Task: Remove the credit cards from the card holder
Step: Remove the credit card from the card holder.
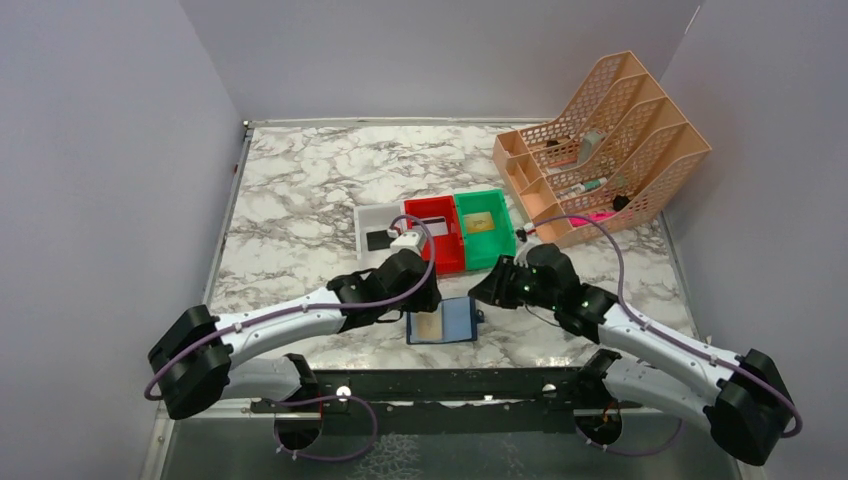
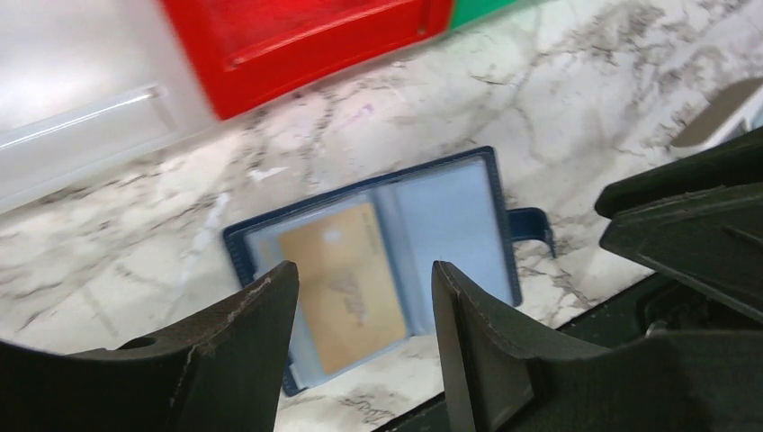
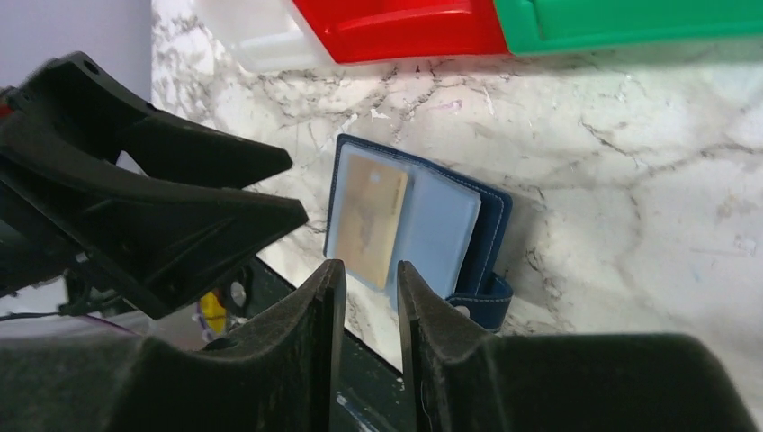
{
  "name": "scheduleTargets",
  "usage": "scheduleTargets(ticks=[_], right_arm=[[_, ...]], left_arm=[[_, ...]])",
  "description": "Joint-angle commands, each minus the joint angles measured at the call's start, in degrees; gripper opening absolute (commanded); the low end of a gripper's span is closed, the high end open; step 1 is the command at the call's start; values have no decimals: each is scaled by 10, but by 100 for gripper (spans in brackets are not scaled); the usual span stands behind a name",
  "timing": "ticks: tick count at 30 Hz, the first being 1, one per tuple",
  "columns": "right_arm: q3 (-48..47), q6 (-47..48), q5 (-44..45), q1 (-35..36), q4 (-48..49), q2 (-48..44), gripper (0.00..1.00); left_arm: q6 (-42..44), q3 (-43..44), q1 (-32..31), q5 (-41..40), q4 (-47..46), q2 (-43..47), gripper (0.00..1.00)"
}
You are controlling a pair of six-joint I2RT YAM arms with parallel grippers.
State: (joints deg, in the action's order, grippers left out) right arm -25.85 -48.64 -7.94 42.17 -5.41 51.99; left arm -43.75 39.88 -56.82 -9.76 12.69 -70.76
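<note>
The card holder [image 1: 442,322] lies open and flat on the marble near the front edge, navy outside and pale blue inside, its snap tab at the right. A gold credit card [image 2: 345,280] sits in its left sleeve; the right sleeve [image 3: 438,227] looks bare. My left gripper [image 2: 364,267] hovers above the holder's left half, open, nothing between its fingers. My right gripper [image 3: 370,266] is above the holder's right end, open by a narrow gap and holding nothing. In the top view the left gripper [image 1: 424,300] and the right gripper [image 1: 486,291] flank the holder.
White [image 1: 371,217], red [image 1: 433,208] and green [image 1: 500,203] bins stand in a row just behind the holder. A black card [image 1: 378,240] lies in the white bin and a tan one [image 1: 482,223] in the green. A peach mesh organiser [image 1: 610,140] stands back right.
</note>
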Motion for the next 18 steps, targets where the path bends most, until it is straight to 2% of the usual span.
scheduleTargets(ticks=[1, 5, 7, 11, 15, 18], right_arm=[[-47, 54, -52, 12, 15, 63, 37], [-96, 64, 26, 73, -27, 119, 42], [-129, 60, 95, 114, -60, 156, 44], [-205, 49, 196, 190, -136, 241, 53], [-265, 34, 252, 233, -183, 317, 61], [-294, 28, 262, 248, -197, 365, 64]], left_arm=[[-38, -31, 13, -103, 59, 59, 61], [-49, -49, 35, -128, 83, 100, 63], [-52, -57, 51, -136, 96, 116, 63], [-49, -79, 94, -123, 106, 151, 66], [-41, -100, 143, -94, 109, 191, 67], [-41, -114, 156, -88, 110, 223, 68]])
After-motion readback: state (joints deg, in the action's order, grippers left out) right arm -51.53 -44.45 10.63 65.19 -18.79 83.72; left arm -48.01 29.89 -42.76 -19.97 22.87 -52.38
